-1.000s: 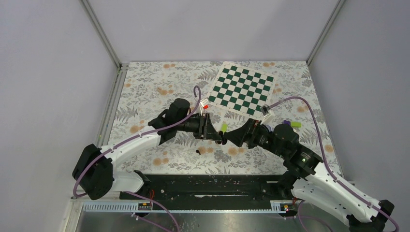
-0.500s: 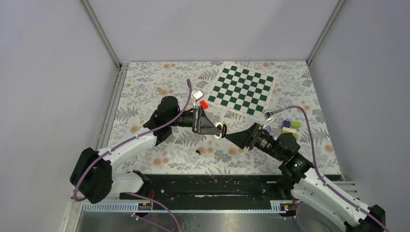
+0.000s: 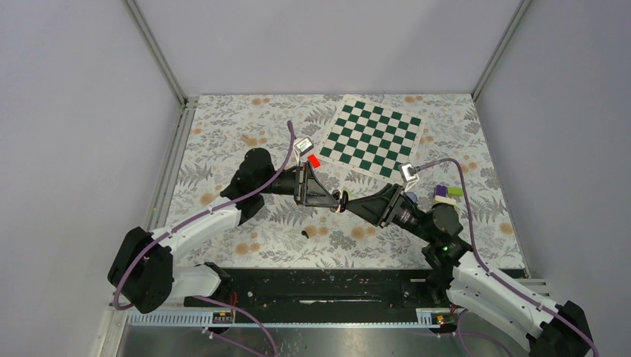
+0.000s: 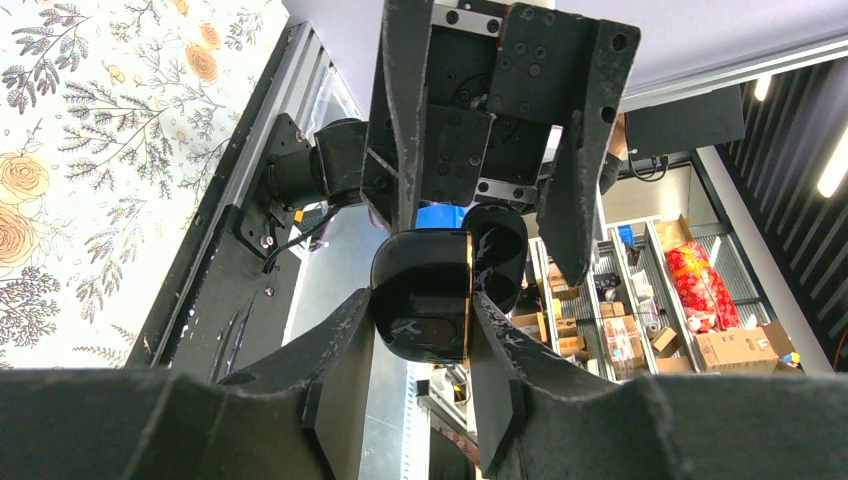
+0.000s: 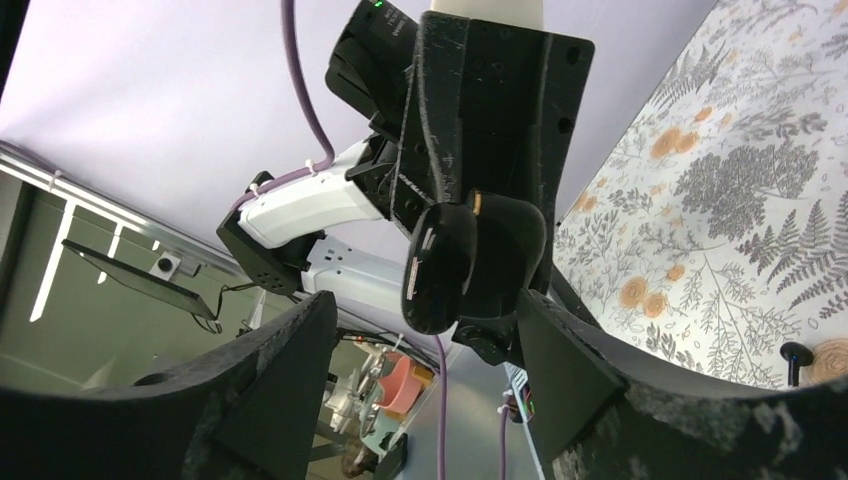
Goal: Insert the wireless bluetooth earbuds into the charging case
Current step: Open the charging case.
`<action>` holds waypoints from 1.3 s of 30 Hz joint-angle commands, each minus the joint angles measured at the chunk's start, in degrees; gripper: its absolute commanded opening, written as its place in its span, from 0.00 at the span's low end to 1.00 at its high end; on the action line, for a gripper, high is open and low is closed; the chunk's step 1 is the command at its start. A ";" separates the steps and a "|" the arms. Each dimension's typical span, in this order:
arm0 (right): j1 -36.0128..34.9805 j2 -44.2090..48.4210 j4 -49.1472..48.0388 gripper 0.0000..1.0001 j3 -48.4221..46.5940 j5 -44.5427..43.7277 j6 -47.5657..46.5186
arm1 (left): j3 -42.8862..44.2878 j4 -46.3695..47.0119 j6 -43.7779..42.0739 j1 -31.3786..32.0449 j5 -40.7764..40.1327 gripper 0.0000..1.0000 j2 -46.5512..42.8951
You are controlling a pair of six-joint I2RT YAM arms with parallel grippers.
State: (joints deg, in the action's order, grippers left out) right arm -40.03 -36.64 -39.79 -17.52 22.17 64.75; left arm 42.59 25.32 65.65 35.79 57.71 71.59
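Right fingers (image 5: 565, 365) spread; charging case (image 5: 470, 262), left fingers (image 4: 335, 350) directly ahead; red block (image 3: 314, 161) beyond.

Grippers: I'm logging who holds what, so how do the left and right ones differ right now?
The left gripper is shut on the open charging case; the right gripper is open, fingers spread wide, gripping nothing. In the top view the left gripper points right, while the right gripper points left. Both face each other nearly tip to tip.

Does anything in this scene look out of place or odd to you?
Yes. One small black earbud lies alone on the floral mat, while the charging case is held in the air by the left end effector.
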 commanded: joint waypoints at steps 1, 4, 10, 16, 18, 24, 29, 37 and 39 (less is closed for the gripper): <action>0.39 -3.21 -7.85 0.72 -1.95 3.06 2.38 | 0.48 3.44 -0.08 -0.43 1.46 0.21 -1.97; 0.40 -5.10 -10.15 0.68 -2.02 4.02 3.28 | 0.48 3.26 -0.16 -0.36 1.61 0.21 -1.89; 0.45 -5.49 -11.89 0.60 -1.64 3.42 3.68 | 0.22 3.50 -0.15 -0.37 1.73 0.21 -1.79; 0.60 -5.43 -11.36 0.56 -1.95 3.45 3.69 | 0.13 4.18 0.26 -0.40 1.92 0.21 -1.63; 0.70 -5.98 -11.48 0.54 -2.01 3.64 3.84 | 0.13 4.30 0.27 -0.40 1.90 0.21 -1.66; 0.99 -7.76 -13.63 0.47 -1.31 3.78 4.63 | -0.05 4.49 0.36 -0.37 2.28 0.21 -1.69; 1.08 -9.48 -15.79 0.42 -1.11 4.01 5.34 | -0.38 4.89 0.45 -0.42 2.39 0.21 -1.67; 1.18 -10.58 -16.59 0.17 -0.82 4.20 5.91 | -0.60 4.91 -0.11 -0.37 3.06 0.31 -1.63; 1.13 -10.34 -16.17 0.15 -0.84 4.20 5.82 | 0.01 2.89 -1.53 -0.43 3.00 0.42 -1.78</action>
State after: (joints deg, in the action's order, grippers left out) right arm -39.20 -47.09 -52.18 -17.50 25.80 70.85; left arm 41.89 27.14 66.04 35.00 58.72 71.35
